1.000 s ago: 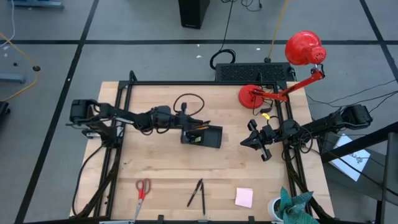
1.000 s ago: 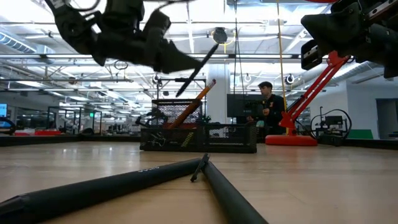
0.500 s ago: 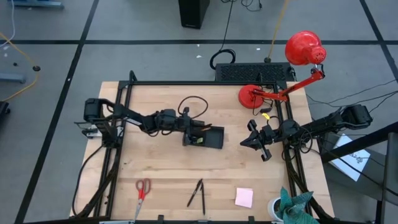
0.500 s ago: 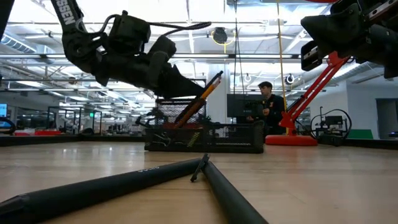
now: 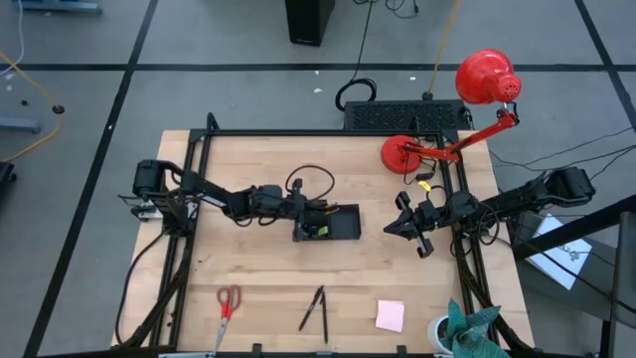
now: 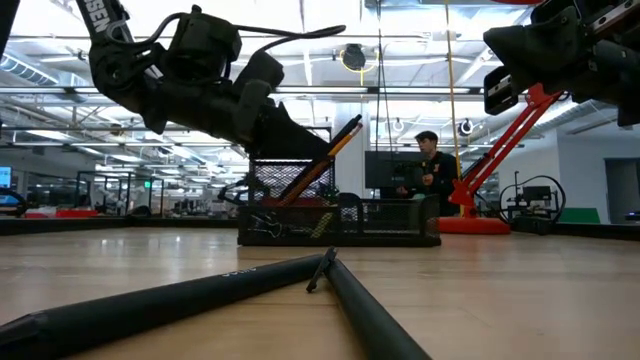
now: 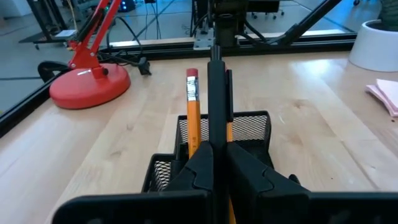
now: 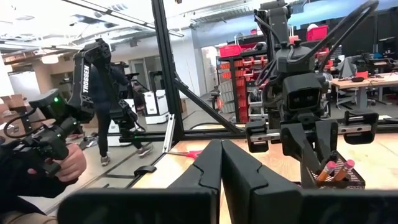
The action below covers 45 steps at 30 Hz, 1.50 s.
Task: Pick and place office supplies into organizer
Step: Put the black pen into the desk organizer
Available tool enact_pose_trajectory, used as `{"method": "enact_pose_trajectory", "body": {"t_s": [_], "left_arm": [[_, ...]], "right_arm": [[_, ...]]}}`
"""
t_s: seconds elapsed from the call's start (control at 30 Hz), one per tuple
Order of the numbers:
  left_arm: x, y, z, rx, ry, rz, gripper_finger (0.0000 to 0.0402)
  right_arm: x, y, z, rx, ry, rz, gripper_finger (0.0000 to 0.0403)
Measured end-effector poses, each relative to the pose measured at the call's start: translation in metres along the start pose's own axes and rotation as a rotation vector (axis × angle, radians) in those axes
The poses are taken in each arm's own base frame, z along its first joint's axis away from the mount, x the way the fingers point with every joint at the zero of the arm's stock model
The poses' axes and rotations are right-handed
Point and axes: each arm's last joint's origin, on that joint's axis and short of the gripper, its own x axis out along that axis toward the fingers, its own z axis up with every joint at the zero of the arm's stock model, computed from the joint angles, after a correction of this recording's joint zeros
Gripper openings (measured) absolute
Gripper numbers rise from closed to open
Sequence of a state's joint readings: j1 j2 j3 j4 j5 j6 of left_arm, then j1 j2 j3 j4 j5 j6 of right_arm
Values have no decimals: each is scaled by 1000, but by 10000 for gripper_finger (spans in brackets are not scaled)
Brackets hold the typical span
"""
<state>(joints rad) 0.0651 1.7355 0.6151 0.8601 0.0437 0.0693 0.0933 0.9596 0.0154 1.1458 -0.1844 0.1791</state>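
Note:
The organizer (image 5: 338, 225) is a black mesh tray with a taller cup at its left end, standing at the table's middle. Two orange pencils (image 8: 333, 169) lean in that cup. My left gripper (image 7: 214, 152) hovers at the cup, shut on a black pen (image 7: 216, 87) that lies beside a pencil (image 7: 193, 112). My right gripper (image 5: 402, 227) waits shut above the table's right side. Red-handled scissors (image 5: 228, 301), two black pens (image 5: 316, 308) and a pink sticky-note pad (image 5: 390, 316) lie near the front edge. My left gripper pinches the black pen's shaft (image 7: 216, 134) between its two fingers, which lie along the pen. The fingers come from the table's left, slanting a little down. The pen sticks out past the fingertips over the cup; its near end is hidden behind the fingers.
A red desk lamp (image 5: 437, 149) stands at the back right, a black keyboard-like slab (image 5: 402, 114) behind it. A white pot with a teal-green plant (image 5: 462, 333) sits at the front right corner. In the low view the two loose pens (image 6: 200, 290) lie close in front.
My left gripper has sunk and gone toward the table's right with the pen, bringing it down to the organizer's cup beside the pencil. The organizer has slid a little toward the right.

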Motion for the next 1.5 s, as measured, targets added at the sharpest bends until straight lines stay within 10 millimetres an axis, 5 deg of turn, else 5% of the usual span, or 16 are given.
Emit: {"method": "enact_pose_trajectory", "body": {"t_s": [0.3, 0.73, 0.87, 1.03, 1.13, 1.27, 1.5], "left_arm": [[0, 1, 1, 3, -13, -3, 62], [-17, -2, 30, 4, -78, 2, 152], [-39, -21, 43, 7, 38, -13, 133], [-76, -56, 47, 134, 17, -16, 58], [-100, -57, 34, 111, -50, 25, 11], [-125, -51, 8, 24, -174, 24, 9], [-133, -54, -18, -69, -88, -15, 3]], "right_arm": [[0, 0, 0, 0, -1, 0, 4], [0, 0, 0, 0, -2, 1, 4], [0, 0, 0, 0, 3, 0, 4], [0, -1, -3, 7, 35, -5, 4], [0, -1, -6, 31, 64, -11, 4], [-1, -2, -14, 45, 140, -22, 4], [-2, -3, -18, -16, 189, -22, 4]]}}
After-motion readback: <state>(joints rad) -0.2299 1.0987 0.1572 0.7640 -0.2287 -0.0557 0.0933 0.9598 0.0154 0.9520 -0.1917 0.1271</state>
